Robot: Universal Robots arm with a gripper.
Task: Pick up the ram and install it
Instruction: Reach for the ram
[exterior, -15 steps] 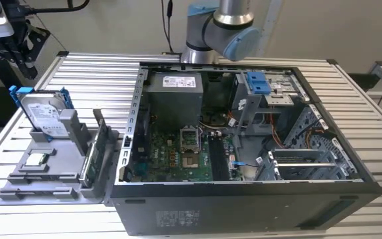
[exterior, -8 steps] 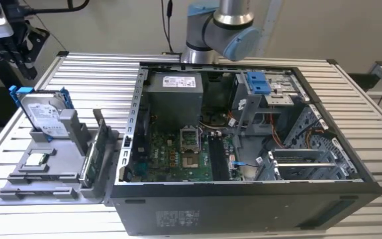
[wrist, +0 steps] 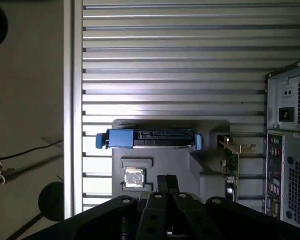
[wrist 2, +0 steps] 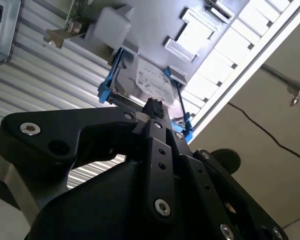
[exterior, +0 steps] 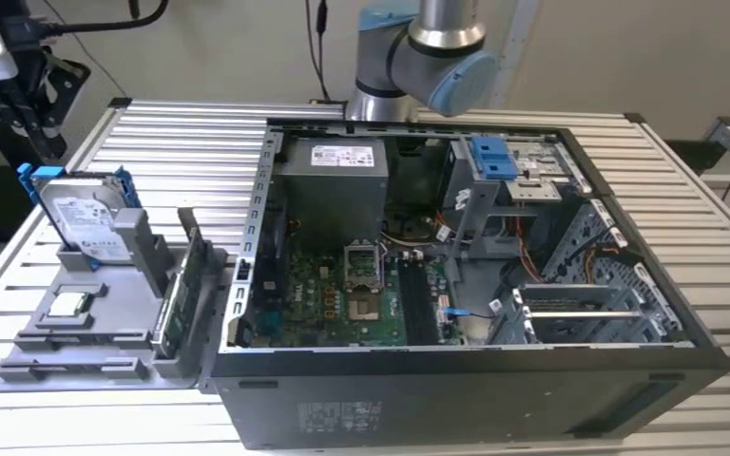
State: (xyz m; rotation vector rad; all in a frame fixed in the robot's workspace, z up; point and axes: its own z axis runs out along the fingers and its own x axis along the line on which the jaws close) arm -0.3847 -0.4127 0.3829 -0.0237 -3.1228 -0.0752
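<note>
The ram (exterior: pixel 193 245) is a thin dark stick standing on edge in the grey holder (exterior: pixel 80 366), on the exterior view's left beside the open computer case (exterior: pixel 467 380). My gripper (wrist: pixel 166 183) hangs well above that holder, its black fingers (wrist 2: pixel 154 107) drawn together with nothing between them. In both wrist views it looks down on the holder, with the hard drive in front of its tips. Dark memory slots (exterior: pixel 416 302) run along the green motherboard inside the case.
The holder also carries a silver hard drive with blue brackets (exterior: pixel 86 214) (wrist: pixel 150 139) (wrist 2: pixel 149 82), a square processor chip (exterior: pixel 71 304) (wrist: pixel 134 177) and a green circuit card (exterior: pixel 172 313) (wrist: pixel 230 161). The arm's base (exterior: pixel 422 57) rises behind the case. Slatted metal table (wrist: pixel 170 60) surrounds everything.
</note>
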